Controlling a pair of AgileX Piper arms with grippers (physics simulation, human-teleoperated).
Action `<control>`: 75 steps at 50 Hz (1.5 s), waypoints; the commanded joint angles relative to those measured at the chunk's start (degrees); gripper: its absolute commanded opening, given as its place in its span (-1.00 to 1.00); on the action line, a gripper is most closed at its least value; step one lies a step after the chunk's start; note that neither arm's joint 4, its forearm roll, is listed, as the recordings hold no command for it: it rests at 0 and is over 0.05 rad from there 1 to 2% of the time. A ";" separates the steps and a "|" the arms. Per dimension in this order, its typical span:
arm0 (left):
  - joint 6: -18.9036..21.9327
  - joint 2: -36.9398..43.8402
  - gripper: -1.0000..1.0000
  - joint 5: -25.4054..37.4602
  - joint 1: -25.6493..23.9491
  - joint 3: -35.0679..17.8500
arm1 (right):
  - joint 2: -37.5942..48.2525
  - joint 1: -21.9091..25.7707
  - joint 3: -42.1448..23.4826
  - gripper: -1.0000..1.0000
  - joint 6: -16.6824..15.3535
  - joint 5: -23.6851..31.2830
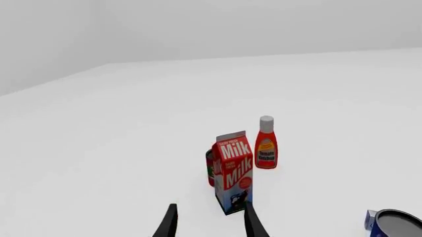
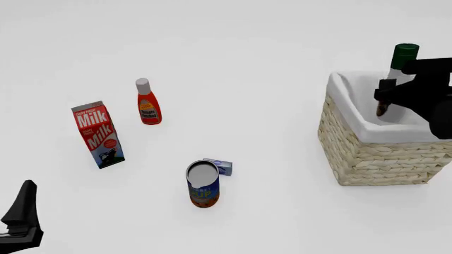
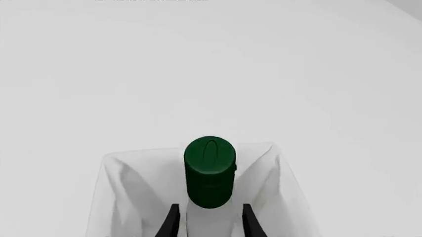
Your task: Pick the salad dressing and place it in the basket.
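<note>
Front view: right claw (image 2: 392, 98) grips white, green-capped salad dressing (image 2: 401, 62) over basket (image 2: 367, 153); left claw (image 1: 209, 222) open.

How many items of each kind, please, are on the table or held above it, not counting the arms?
Bottles: 2, the white salad dressing bottle with dark green cap and the red ketchup bottle with white cap.
Cartons: 1, the red milk carton.
Cans: 2, the blue and orange can and the red and green can behind the milk carton.
Small boxes: 1, the pale blue box.
Baskets: 1, the woven wicker basket.
Total: 7.

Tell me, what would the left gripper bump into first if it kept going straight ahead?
Probably the milk carton. In the left wrist view it stands just ahead of the open left gripper, slightly off toward one finger. The ketchup stands farther back. Depth is hard to judge, so it might just graze the carton.
</note>
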 commanded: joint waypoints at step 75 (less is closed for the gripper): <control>0.93 0.00 1.00 -1.34 -1.52 0.00 | -37.55 4.18 16.29 1.00 6.87 9.53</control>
